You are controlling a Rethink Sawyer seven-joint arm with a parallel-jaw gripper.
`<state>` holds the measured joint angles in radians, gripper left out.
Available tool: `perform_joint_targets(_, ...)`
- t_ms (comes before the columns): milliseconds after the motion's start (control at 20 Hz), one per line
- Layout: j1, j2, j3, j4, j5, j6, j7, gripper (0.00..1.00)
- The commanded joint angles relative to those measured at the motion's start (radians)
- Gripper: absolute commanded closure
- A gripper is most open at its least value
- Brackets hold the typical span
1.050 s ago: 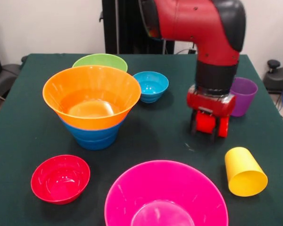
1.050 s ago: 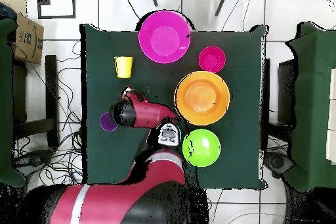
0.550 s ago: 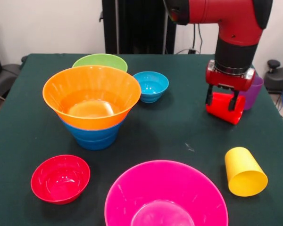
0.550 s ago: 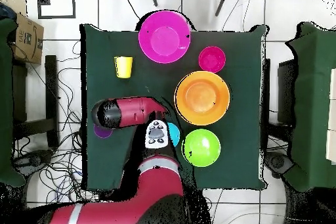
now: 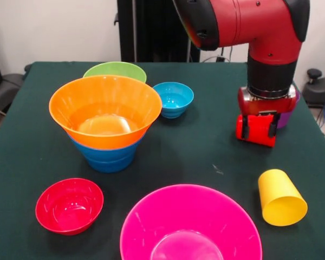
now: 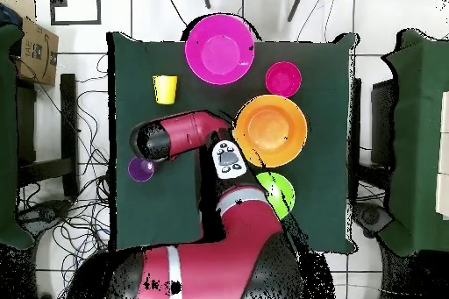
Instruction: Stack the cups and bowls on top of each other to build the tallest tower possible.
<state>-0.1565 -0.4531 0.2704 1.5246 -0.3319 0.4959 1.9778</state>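
Note:
My gripper (image 5: 258,131) is shut on the red cup (image 5: 255,139), holding it low over the cloth at the right, just in front of the purple cup (image 5: 286,117). One black finger (image 5: 245,129) shows on each side of the red cup. The yellow cup (image 5: 281,198) lies on its side nearer the front. The tower (image 5: 105,111) is a wide orange bowl nested on a blue bowl (image 5: 108,158), left of centre. Loose bowls: green (image 5: 115,70), light-blue (image 5: 173,98), small red (image 5: 69,205) and large pink (image 5: 190,227). Overhead, the arm (image 6: 175,136) hides the gripper.
The table (image 5: 206,151) is covered in dark green cloth. Overhead, the purple cup (image 6: 140,169) sits by the arm's wrist, the yellow cup (image 6: 165,88) beyond it, and the arm partly covers the green bowl (image 6: 281,195). Chairs and a cardboard box (image 6: 35,50) stand around the table.
The gripper carried the red cup to the right, toward the purple cup, rising and then dropping a little. The arm's upper link swung across. Bowls and the other cups stayed put.

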Motion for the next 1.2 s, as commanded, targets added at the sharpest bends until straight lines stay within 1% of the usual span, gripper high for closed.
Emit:
perform_joint_targets(50,-0.028,0.053,0.156,-0.103,-0.12,0.152,-0.348,0.0)
perform_joint_targets(250,-0.06,0.072,0.192,-0.113,-0.126,0.162,-0.408,0.0)
perform_joint_targets(400,-0.08,0.066,0.217,-0.106,-0.132,0.179,-0.447,0.0)
perform_joint_targets(500,-0.105,0.074,0.25,-0.109,-0.139,0.203,-0.505,0.0)
perform_joint_targets(550,-0.132,0.102,0.279,-0.118,-0.142,0.222,-0.557,0.0)
perform_joint_targets(700,-0.194,0.18,0.333,-0.149,-0.166,0.233,-0.669,0.0)
perform_joint_targets(750,-0.22,0.212,0.352,-0.17,-0.178,0.242,-0.725,0.0)
perform_joint_targets(950,-0.272,0.263,0.383,-0.211,-0.206,0.261,-0.809,0.0)
perform_joint_targets(1200,-0.311,0.302,0.399,-0.265,-0.215,0.3,-0.865,0.0)
